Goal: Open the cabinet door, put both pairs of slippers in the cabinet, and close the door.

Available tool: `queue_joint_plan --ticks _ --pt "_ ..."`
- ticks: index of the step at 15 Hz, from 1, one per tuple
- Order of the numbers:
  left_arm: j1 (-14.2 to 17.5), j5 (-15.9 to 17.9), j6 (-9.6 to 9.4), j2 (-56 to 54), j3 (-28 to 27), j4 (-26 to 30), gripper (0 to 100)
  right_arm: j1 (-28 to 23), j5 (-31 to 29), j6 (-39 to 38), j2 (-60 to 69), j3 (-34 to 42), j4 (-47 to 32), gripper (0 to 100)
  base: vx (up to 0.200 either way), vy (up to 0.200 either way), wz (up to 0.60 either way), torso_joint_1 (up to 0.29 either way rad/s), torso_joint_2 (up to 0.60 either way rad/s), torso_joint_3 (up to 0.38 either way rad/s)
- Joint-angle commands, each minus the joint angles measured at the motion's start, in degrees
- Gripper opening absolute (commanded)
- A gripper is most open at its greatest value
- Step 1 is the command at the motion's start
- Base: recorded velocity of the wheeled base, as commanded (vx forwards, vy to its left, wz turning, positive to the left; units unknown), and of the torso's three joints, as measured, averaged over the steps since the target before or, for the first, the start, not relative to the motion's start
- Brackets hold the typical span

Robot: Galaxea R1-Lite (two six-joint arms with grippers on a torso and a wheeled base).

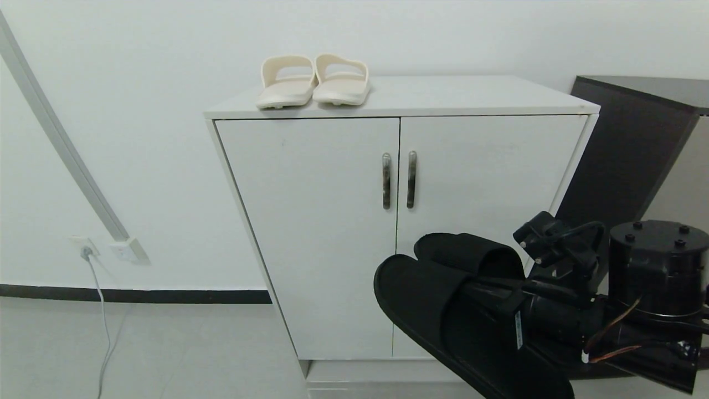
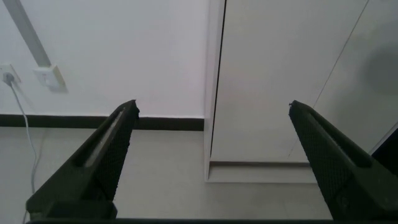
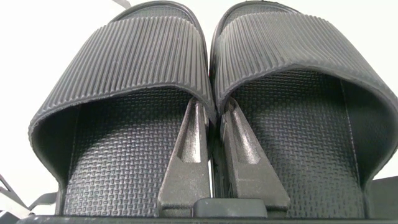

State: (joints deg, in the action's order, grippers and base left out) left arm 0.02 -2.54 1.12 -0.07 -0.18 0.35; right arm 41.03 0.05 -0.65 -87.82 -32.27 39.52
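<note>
A white two-door cabinet (image 1: 316, 233) stands against the wall, both doors shut, with two dark handles (image 1: 386, 180) at the centre seam. A cream pair of slippers (image 1: 313, 81) rests on its top at the left. My right gripper (image 3: 213, 134) is shut on a black pair of slippers (image 1: 437, 288), its fingers (image 3: 189, 158) pinching the two inner walls together; the pair hangs in front of the right door's lower part. My left gripper (image 2: 211, 112) is open, held well above the floor, facing the cabinet's left front corner (image 2: 214, 93).
A wall socket with a white cable (image 1: 99, 310) sits low at the left, under a slanted grey conduit (image 1: 55, 133). A dark cabinet (image 1: 637, 144) stands right of the white one. Grey floor lies open to the left.
</note>
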Motion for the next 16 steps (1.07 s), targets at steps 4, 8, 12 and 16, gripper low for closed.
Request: queue_joint_plan --ticks 4,8,12,16 --pt "0.06 0.07 -0.07 0.07 0.01 0.09 100 0.01 0.04 0.47 -0.25 0.19 0.03 0 0.0 0.0 0.0 -0.022 0.42 0.387" --pt "0.06 0.07 -0.07 0.25 -0.08 0.26 100 0.01 0.04 0.65 -0.16 0.45 0.03 0 0.0 0.0 0.0 -0.001 0.02 0.021" --pt "0.5 -0.01 0.02 2.01 -0.08 0.26 100 0.01 0.13 0.56 -0.16 0.45 0.03 0 0.0 0.0 0.0 0.0 0.0 0.0" --pt "-0.2 -0.1 -0.15 6.31 -0.26 -0.09 100 0.01 0.04 0.56 0.02 0.45 0.12 0 0.0 0.0 0.0 -0.002 0.09 0.068"
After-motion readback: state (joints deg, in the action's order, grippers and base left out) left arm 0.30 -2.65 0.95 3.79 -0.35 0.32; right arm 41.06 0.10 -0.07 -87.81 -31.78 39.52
